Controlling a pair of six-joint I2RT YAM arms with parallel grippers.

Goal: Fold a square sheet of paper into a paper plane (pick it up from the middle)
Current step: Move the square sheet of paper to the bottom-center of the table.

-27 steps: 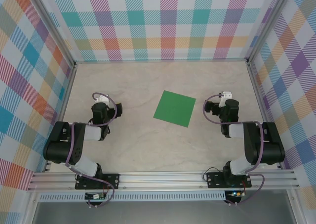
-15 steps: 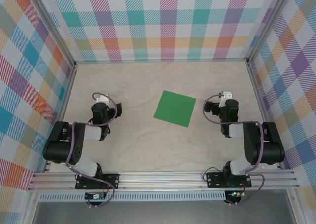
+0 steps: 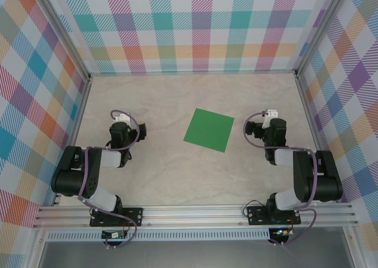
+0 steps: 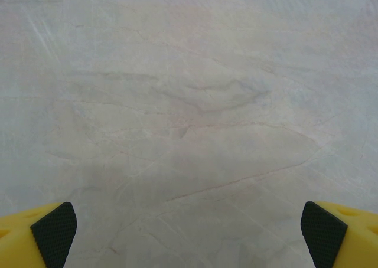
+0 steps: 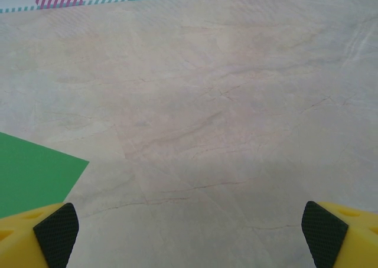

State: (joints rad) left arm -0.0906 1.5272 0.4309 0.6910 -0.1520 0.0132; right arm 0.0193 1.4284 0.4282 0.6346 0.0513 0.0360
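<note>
Bright green square sheet of paper (image 3: 209,130) flat on pale marbled tabletop (image 3: 159,173). Both left fingers (image 4: 53,235) and right fingers (image 5: 56,235) wide, empty. Best: pinch sheet centre gently, avoid stray creases.

Robot lab test cell, not a home or a shop.
- Worktop (image 3: 177,173): pale marble-look sheet, boxed in on three sides by pastel plaid panels (image 3: 195,26).
- Bare aluminium posts (image 3: 62,35) stand at the worktop's far corners.
- Slotted aluminium rail (image 3: 195,212) runs along the near edge.
- Two black arms bolted to that rail by plates: left arm (image 3: 88,173), right arm (image 3: 307,173).
- Loose purple cables (image 3: 137,129) loop over the arms.
- Small exposed circuit board (image 3: 115,235) hangs below the rail.
</note>
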